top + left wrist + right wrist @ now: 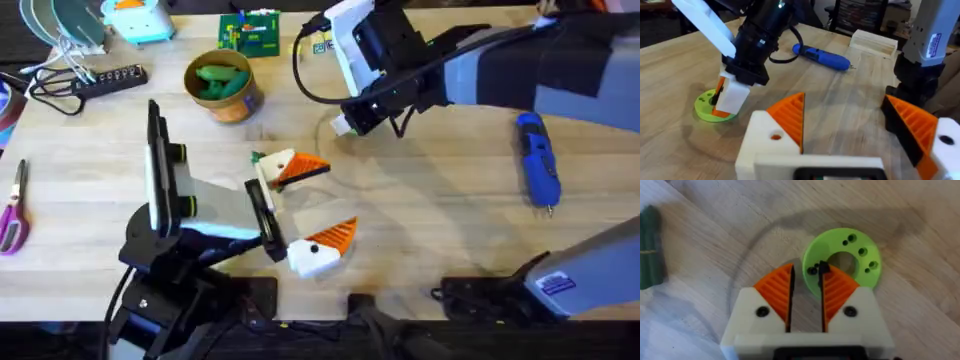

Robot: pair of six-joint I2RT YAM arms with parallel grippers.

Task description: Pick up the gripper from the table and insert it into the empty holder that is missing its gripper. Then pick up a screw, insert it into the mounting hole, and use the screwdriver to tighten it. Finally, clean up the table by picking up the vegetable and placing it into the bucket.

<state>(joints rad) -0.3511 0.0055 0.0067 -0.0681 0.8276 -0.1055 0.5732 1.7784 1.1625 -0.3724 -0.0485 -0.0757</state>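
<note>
Insertion: orange ribbed plastic wedge gripper (790, 120) sits in white block holder (765, 145); judged done.
Left gripper (308, 205): wide apart, empty.
Right gripper (806, 277): narrow gap, at small black screw (822, 269) on round green disc (842, 262).
Remaining: fastening; blue-handled screwdriver (537, 160) and dark green toy vegetable (650, 245) lie on pale wooden table (430, 220).

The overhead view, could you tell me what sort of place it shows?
Probably a robotics or electronics workshop bench: a butcher-block table carries a blue screwdriver, a green circuit board and a power strip with cables.
</note>
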